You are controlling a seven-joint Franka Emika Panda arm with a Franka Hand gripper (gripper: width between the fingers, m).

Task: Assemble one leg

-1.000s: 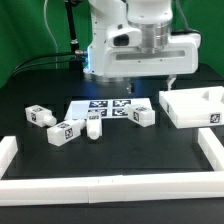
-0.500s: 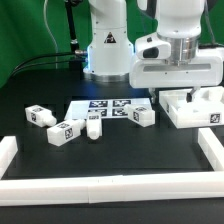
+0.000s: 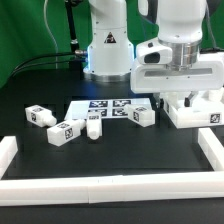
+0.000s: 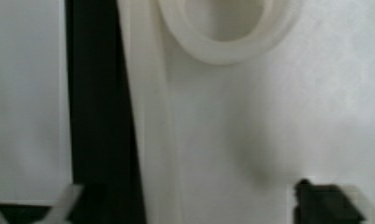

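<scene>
While the gripper (image 3: 190,98) is held low over the panel (image 3: 196,116) at the exterior view's right, its jaws are seen spread wide in the wrist view, with nothing gripped and the panel's round socket (image 4: 228,30) framed ahead of them. The nearest leg (image 3: 143,115) lies untouched at the exterior view's left of the panel, just beside the marker board (image 3: 95,104); three more lie farther left. If a finger is brought down on the rim, the panel could be shoved or tipped, and an off-centre grip could let it twist.
</scene>
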